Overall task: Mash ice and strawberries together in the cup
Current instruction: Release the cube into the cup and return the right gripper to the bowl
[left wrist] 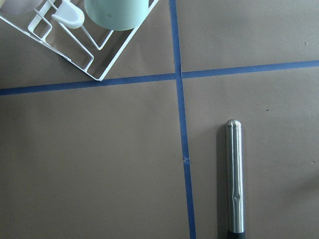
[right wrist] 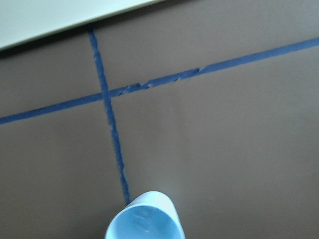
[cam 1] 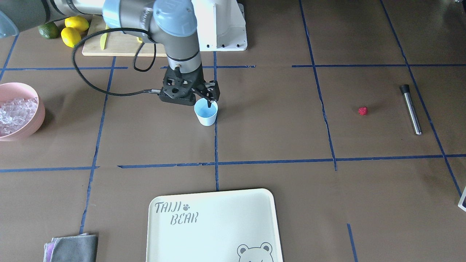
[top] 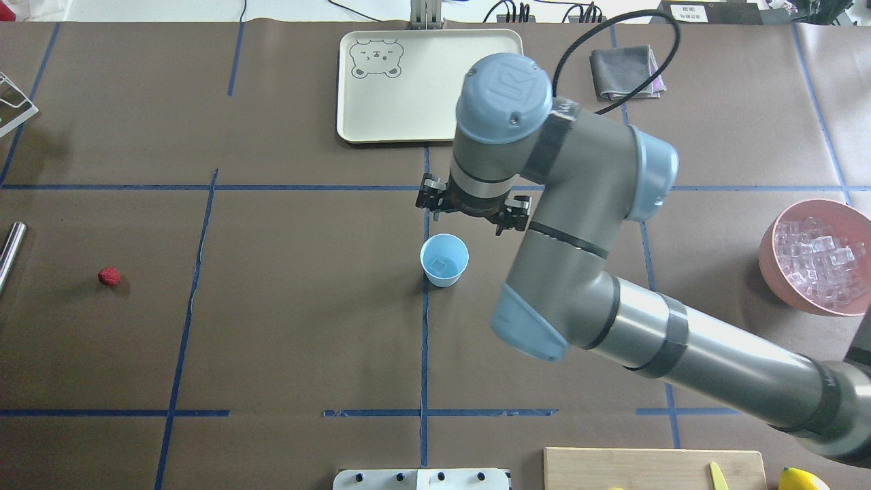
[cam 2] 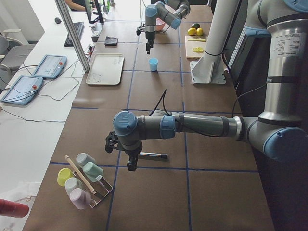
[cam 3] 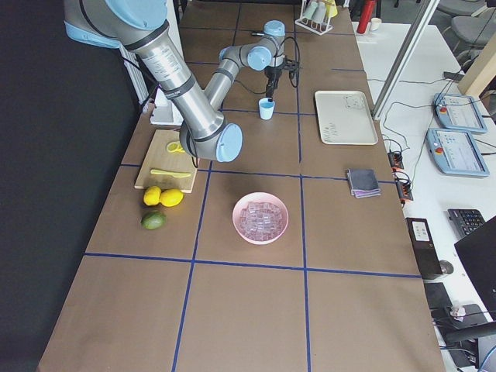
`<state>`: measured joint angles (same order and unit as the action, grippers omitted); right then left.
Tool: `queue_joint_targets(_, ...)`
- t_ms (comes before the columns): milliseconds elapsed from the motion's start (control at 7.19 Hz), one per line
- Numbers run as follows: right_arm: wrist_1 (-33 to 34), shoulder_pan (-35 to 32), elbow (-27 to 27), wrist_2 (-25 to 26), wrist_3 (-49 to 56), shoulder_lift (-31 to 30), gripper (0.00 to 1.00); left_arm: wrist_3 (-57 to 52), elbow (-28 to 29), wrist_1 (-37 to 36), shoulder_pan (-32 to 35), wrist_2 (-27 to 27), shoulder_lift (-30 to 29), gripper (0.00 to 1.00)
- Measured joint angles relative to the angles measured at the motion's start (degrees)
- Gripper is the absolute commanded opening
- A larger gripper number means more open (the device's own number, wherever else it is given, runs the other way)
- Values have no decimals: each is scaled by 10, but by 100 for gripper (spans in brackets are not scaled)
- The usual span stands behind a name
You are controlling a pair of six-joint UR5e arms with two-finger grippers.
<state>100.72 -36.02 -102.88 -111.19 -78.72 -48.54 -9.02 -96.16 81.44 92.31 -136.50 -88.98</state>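
Observation:
The light-blue cup (cam 1: pixel 206 114) stands upright at the table's middle and also shows in the overhead view (top: pixel 444 259). One small clear cube seems to lie inside it. My right gripper (cam 1: pixel 208 104) hangs just above the cup's rim, its fingertips spread wide apart with nothing seen between them. The ice (cam 1: pixel 14 111) is heaped in a pink bowl (top: pixel 772 252) on my right. The red strawberry (cam 1: pixel 362 111) lies alone on my left. My left gripper (cam 2: pixel 131 166) hovers by a steel rod (left wrist: pixel 234 174); it is open.
A cream tray (cam 1: pixel 218 203) sits on the operators' side, with a grey cloth (cam 1: pixel 72 248) near it. A cutting board (cam 1: pixel 116 45), lemons (cam 1: pixel 74 31) and a lime (cam 1: pixel 49 31) are by my base. A wire rack of cups (left wrist: pixel 94 45) stands at my far left.

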Motion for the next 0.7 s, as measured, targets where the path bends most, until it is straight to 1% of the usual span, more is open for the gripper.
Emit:
queue_joint_targets(139, 2, -33, -73, -5, 15, -55, 99, 5, -4, 0, 0, -1, 1, 100)
queue_joint_targets(278, 2, -72, -132, -18, 52, -116, 99, 8, -8, 0, 0, -1, 1, 100)
queue_joint_targets(417, -1, -115, -171, -41, 117, -180, 99, 12, -14, 0, 0, -1, 2, 100)
queue_joint_targets(556, -2, -164, -188, -71, 191, -236, 99, 17, -20, -1, 0, -2, 3, 100)
queue_joint_targets(695, -2, -208, -191, -100, 271, -289, 99, 21, -28, -1, 0, -3, 6, 100)
